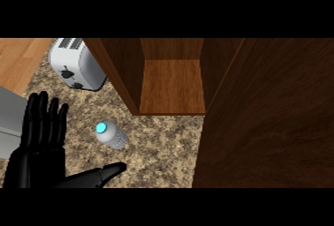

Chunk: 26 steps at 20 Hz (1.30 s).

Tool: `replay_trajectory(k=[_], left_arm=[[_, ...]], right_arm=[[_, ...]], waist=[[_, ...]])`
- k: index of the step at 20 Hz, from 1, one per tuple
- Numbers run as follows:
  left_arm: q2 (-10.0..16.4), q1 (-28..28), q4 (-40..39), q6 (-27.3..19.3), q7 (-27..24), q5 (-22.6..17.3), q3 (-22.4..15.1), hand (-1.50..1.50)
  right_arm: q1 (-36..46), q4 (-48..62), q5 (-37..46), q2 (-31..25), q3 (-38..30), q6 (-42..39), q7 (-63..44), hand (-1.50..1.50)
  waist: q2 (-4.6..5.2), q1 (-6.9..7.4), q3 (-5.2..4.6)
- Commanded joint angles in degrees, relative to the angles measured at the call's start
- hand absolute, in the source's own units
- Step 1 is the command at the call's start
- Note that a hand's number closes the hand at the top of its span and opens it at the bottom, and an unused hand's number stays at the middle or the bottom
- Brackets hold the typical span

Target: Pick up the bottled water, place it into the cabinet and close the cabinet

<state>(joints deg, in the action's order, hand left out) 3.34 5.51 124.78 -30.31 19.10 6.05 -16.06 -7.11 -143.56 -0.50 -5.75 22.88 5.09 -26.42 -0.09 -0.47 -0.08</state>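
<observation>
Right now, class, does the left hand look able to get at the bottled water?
Probably yes: the open left hand sits just left of the bottled water, with only counter between them; the toaster stands farther back.

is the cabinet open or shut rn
Open: the cabinet shows its inside shelf, and its door is swung out wide at the right.

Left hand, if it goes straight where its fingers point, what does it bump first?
Probably the white metal toaster, though height is unclear. The black left hand points up the picture; the small grey plastic water bottle sits off to its right.
</observation>
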Motion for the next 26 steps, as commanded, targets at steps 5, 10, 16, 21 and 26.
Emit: replay_trajectory(k=[5,10,16,21,26], left_arm=[[-1.43,0.14,-13.42,2.31,-9.90,-4.01,4.33,-1.50],[-1.09,4.66,-18.87,7.88,-20.17,-10.66,8.13,-1.50],[-2.31,0.24,-30.28,10.36,-25.32,-12.58,10.82,-1.50],[-2.06,-3.41,-39.38,12.89,-30.56,-14.97,15.01,-1.50],[-1.61,-3.70,-50.58,16.09,-40.18,-18.09,17.69,-1.50]], right_arm=[[-2.47,-11.22,3.00,-1.65,2.22,1.17,-4.55,-1.50],[-0.17,-10.75,0.18,-3.49,-2.22,0.59,-6.11,-1.50],[-0.63,-12.09,0.15,-4.22,-0.87,0.99,-6.08,-1.50],[1.81,-12.59,1.70,-3.59,0.44,2.84,-8.25,-1.50],[2.52,-9.20,2.66,-3.90,0.62,3.45,-6.29,-1.50]], waist=[[-0.05,-0.26,0.02],[-0.03,0.25,0.02],[-0.02,-0.05,0.04],[-0.01,-0.17,0.01],[0.04,-0.08,0.03]])
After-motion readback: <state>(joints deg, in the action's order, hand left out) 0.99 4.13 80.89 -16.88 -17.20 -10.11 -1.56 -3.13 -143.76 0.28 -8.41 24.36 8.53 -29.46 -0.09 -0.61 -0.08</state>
